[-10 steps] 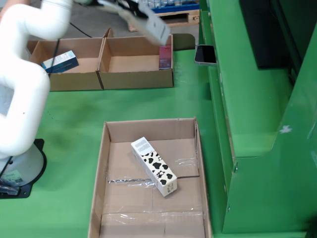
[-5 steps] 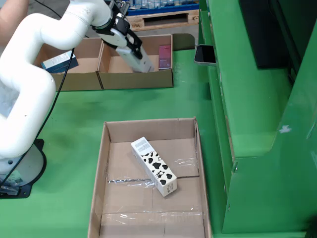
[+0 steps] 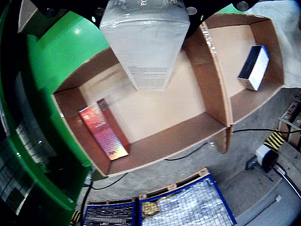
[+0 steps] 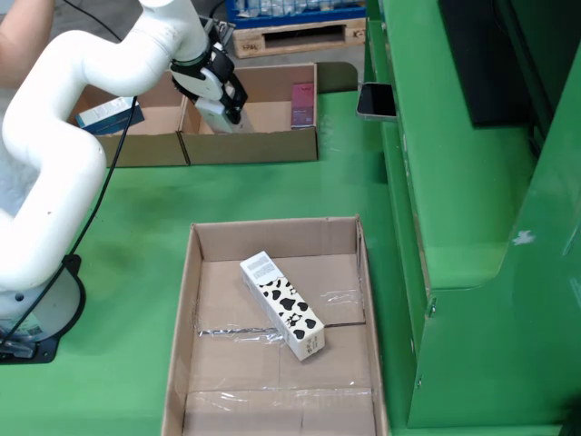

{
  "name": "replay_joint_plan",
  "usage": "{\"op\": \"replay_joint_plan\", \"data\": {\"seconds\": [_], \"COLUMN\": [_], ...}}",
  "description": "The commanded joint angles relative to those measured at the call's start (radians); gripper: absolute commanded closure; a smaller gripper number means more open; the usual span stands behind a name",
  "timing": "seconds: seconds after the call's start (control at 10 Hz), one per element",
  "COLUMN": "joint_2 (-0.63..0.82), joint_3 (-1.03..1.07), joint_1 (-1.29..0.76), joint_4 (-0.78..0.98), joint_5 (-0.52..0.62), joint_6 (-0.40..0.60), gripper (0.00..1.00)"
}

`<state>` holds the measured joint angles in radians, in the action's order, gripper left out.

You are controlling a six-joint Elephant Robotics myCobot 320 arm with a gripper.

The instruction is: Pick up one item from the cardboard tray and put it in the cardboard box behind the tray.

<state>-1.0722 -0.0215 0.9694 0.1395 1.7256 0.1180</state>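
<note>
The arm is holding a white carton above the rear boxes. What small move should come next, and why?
Probably lower a little, then open the pincer. The white carton already hangs over the bare floor of the cardboard box, clear of the red carton lying at its end.

Nearest the fixed camera, a shallow cardboard tray (image 4: pixel 177 381) with a cow-patterned carton (image 4: pixel 282 305) lying slantwise inside. Behind it, two open cardboard boxes side by side, touching: right box (image 4: pixel 263 145), left box (image 4: pixel 136 150). In the right box, a pale carton (image 4: pixel 221 116) held in the gripper (image 4: pixel 218 91), and a pink packet (image 4: pixel 302 102) against its right wall. In the left box, a blue-and-white packet (image 4: pixel 109 113).
</note>
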Motion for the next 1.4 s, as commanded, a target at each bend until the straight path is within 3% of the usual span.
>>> {"op": "replay_joint_plan", "data": {"seconds": [0.0,0.7,1.3], "joint_2": [0.024,0.024,0.024], "joint_3": [0.021,0.021,0.021], "joint_1": [-0.004,-0.004,-0.004], "joint_4": [-0.004,-0.004,-0.004], "joint_5": [0.478,0.478,0.478], "joint_6": [-0.006,-0.006,-0.006], "gripper": [1.00,1.00,0.40]}}
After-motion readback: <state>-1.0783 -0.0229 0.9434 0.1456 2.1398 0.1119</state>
